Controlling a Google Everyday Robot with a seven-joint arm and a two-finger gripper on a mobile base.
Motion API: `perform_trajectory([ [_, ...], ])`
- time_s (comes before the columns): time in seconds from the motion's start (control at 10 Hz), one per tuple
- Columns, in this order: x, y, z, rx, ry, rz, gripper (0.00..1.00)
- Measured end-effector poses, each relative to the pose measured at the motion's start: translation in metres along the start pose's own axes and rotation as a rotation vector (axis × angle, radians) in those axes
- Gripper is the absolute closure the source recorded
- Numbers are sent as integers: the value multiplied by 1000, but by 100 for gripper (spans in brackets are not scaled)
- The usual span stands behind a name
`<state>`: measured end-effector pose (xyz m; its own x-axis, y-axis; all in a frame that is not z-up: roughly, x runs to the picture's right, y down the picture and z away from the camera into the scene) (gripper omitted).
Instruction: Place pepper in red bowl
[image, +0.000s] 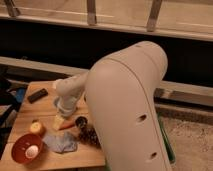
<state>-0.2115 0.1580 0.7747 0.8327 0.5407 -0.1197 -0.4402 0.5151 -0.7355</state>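
Note:
The pepper (68, 125), slim and red-orange, lies on the wooden table (30, 107) near its middle. My gripper (60, 119) reaches down from the white wrist (69, 92) and stands open just left of the pepper, its pale fingertips close to the tabletop. Nothing is held between them. The red bowl (20, 150) sits at the front left corner of the table, a hand's width or more from the pepper, with a white egg-like thing (32, 150) inside it.
A round yellow fruit (36, 128) sits between the bowl and the gripper. A blue-grey cloth (62, 142) lies in front of the pepper, with dark items (89, 134) to its right. A black bar (37, 95) lies at the back left. My big white arm shell (132, 105) hides the table's right side.

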Motion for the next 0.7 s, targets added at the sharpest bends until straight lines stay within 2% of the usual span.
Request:
perform_trajectory([
  [0.7, 1, -16, 39, -26, 14, 20, 20],
])
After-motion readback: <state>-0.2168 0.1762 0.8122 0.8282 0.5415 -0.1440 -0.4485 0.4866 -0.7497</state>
